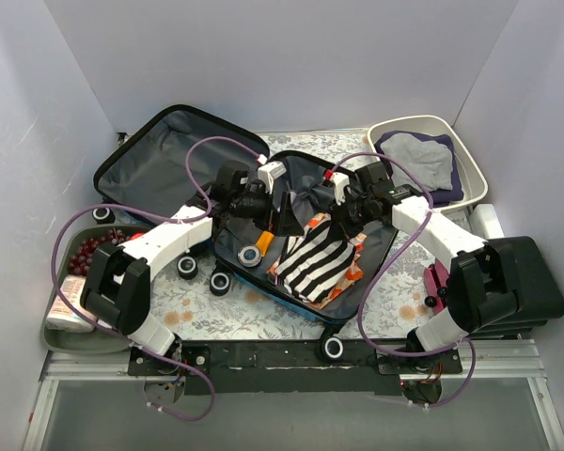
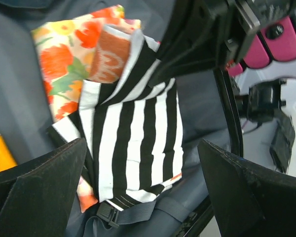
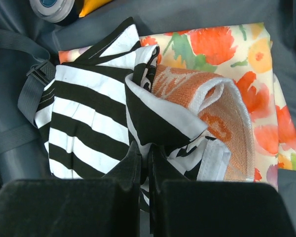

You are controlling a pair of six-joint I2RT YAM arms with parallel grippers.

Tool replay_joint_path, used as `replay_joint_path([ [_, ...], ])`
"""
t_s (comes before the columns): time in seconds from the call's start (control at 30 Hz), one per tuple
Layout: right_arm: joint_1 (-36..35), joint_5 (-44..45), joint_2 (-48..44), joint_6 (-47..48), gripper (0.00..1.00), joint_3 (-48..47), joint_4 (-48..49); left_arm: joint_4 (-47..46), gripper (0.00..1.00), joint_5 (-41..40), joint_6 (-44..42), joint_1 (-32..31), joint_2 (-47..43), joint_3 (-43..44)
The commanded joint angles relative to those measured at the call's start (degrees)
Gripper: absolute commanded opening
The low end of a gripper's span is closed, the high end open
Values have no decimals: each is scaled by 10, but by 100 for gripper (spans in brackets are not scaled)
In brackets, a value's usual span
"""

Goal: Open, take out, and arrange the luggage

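Note:
The luggage (image 1: 164,164) lies open, its lid at the back left and the dark grey lining showing. In the base lie a black-and-white striped cloth (image 1: 321,263), a floral cloth (image 1: 354,266) and an orange towel (image 3: 222,113). My right gripper (image 3: 144,158) is shut on a fold of the striped cloth (image 3: 84,113) and lifts that edge; in the top view it (image 1: 325,225) is at the cloth's far end. My left gripper (image 2: 143,187) is open and empty, hovering above the striped cloth (image 2: 133,143) and the strap buckle (image 2: 108,213); in the top view it (image 1: 288,222) is just left of the right gripper.
A tape roll (image 1: 251,256) and an orange item (image 1: 265,241) lie in the base's left part. A white tub (image 1: 456,141) with grey cloth stands at the back right. A grey tray (image 1: 85,338) with red beads is at the left, a black case (image 1: 531,272) and a pink item (image 1: 439,277) at the right.

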State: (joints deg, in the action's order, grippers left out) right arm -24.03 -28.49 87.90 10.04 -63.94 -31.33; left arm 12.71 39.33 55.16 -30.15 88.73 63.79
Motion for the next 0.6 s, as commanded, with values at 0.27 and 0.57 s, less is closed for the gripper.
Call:
replay_joint_path([
  [0.27, -2, -86, 15, -27, 1, -29, 17, -48, 98, 123, -78, -8, 121, 41],
  [0.57, -1, -92, 17, -29, 1, -40, 3, -46, 98, 157, -86, -46, 187, 75],
])
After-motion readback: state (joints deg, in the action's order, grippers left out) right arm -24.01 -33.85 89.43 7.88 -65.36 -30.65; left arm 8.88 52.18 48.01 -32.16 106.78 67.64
